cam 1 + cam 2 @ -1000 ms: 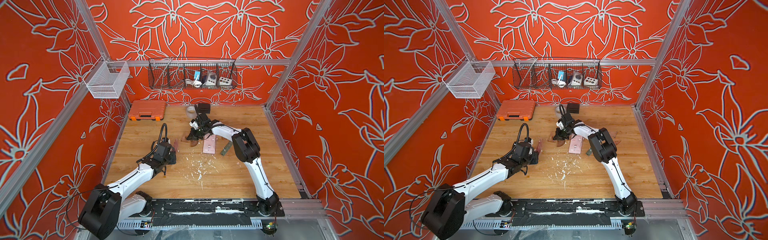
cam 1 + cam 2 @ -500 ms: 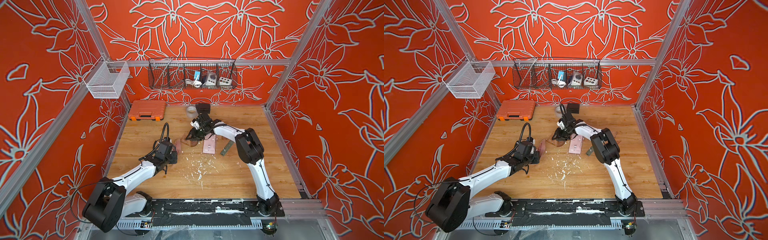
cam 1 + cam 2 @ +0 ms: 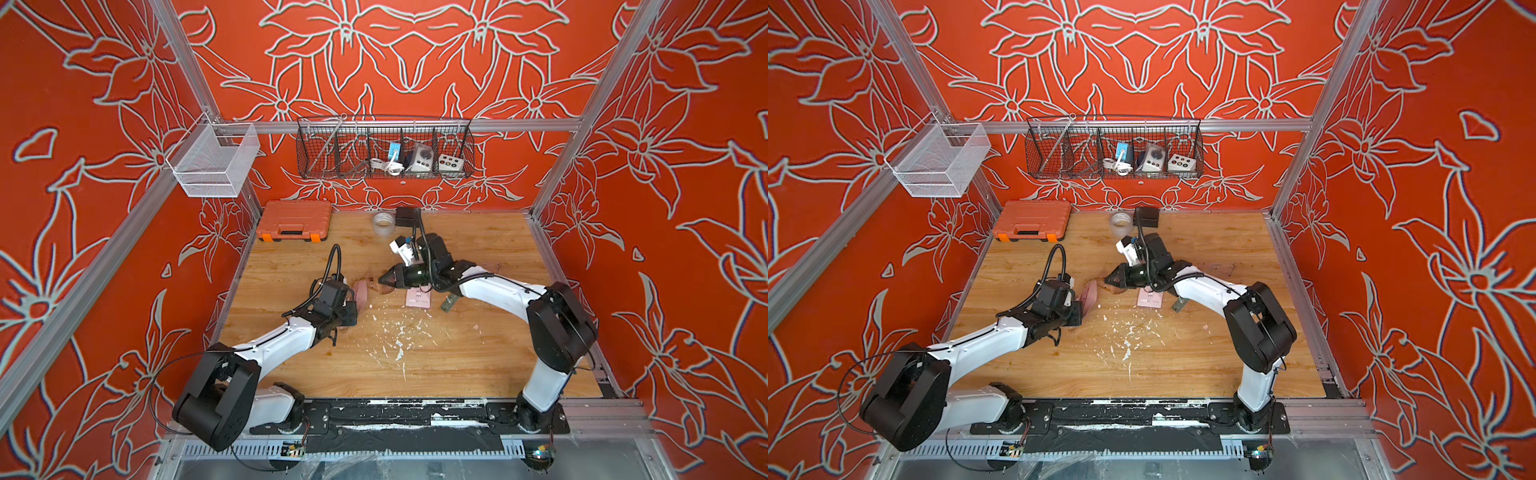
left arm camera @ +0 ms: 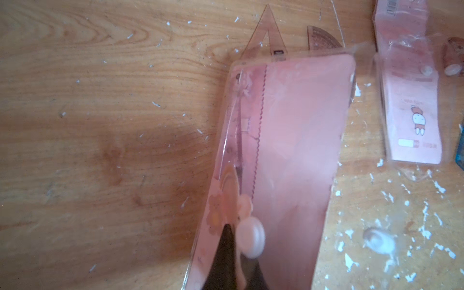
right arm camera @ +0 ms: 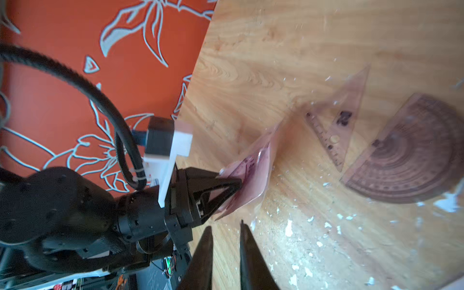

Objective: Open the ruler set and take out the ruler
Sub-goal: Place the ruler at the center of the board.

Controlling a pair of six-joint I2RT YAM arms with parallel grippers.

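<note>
**Top views.**
- Worktop (image 3: 478, 353): wood, flecked with white scraps, across the lower middle of the frame.
- Left gripper (image 3: 354, 306): left of centre, clamped on the ruler set pouch (image 3: 360, 291), a pink sleeve held tilted off the boards.
- Right gripper (image 3: 384, 279): just right of the pouch, tips pointing toward it. How far it is open cannot be told from up here.
- Pink card (image 3: 419, 297): flat on the worktop, right of centre, beside the right arm.
- Orange case (image 3: 294, 220) and tape roll (image 3: 382, 224): along the back edge.
- Wire basket (image 3: 384, 147): on the back wall, upper centre. Both top views show the same layout.

**Left wrist view.**
- Left gripper (image 4: 233, 253): closed tight on the pouch beside its white snap button (image 4: 251, 237).
- Ruler (image 4: 251, 120): inside the pouch, wavy-edged, along one long side.
- Set square (image 4: 266, 37) and protractor (image 4: 324, 37): out on the worktop just past the pouch's far end (both tinted clear plastic).

**Right wrist view.**
- Right gripper (image 5: 224, 241): jaws a narrow gap apart, nothing between them, near the pouch but not touching it.
- Left gripper: seen here gripping the pouch's end, with the set square and protractor side by side beyond.
</note>
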